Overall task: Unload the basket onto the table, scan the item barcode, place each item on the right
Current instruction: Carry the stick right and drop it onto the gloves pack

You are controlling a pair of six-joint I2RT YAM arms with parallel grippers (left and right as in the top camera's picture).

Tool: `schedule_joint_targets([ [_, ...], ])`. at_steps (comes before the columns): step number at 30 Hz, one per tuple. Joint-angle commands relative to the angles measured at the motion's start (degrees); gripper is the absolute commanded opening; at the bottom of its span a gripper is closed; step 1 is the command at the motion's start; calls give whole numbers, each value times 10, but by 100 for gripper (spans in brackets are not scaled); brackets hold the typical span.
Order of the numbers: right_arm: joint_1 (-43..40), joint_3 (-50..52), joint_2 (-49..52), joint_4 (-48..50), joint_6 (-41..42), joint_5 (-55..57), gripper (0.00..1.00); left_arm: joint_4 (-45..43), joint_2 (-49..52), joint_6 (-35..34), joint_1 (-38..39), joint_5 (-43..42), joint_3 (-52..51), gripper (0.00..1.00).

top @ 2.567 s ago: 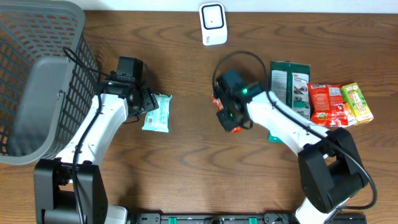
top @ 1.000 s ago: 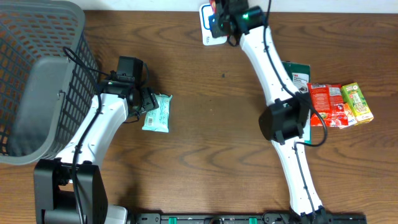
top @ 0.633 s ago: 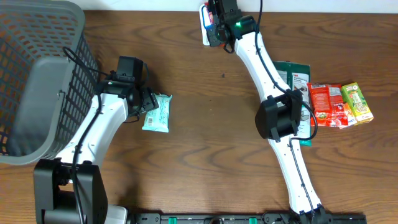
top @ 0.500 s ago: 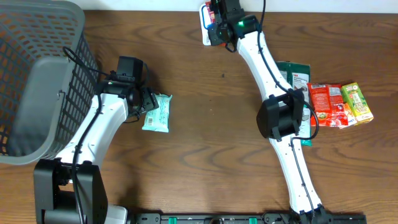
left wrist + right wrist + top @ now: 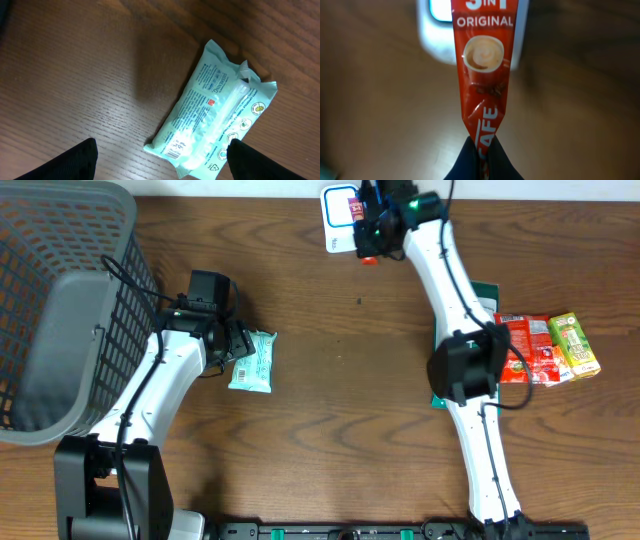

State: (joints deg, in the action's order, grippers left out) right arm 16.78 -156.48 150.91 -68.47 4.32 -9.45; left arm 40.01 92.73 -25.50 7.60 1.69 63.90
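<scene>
A red coffee stick sachet (image 5: 482,60) hangs in front of the white barcode scanner (image 5: 435,35), pinched at its lower end by my right gripper (image 5: 482,150), which is shut on it. Seen from overhead, that gripper (image 5: 372,228) sits at the scanner's (image 5: 338,222) right edge at the back of the table. My left gripper (image 5: 162,162) stands open, low over a mint-green wipes packet (image 5: 215,115), fingers on either side of its near end. From above, the packet (image 5: 252,362) lies flat just right of the left gripper (image 5: 235,345).
A dark mesh basket (image 5: 60,310) fills the left side. On the right lie a green pouch (image 5: 470,305), a red snack packet (image 5: 525,348) and a yellow-green carton (image 5: 575,345). The right arm stretches across the right half of the table.
My right arm carried the red sachet from mid-table up to the scanner, then shifted it slightly right across the scanner. The left arm and the wipes packet have not moved.
</scene>
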Motion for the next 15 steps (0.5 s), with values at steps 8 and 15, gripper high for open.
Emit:
schedule_joint_targets([
  [8,-29,-10,-220,-290,-37,64,1,0,-3,1,-1,7,15,84],
  [15,-77,71,-225,-289,14,60,1,0,-3,1,-1,7,15,84],
])
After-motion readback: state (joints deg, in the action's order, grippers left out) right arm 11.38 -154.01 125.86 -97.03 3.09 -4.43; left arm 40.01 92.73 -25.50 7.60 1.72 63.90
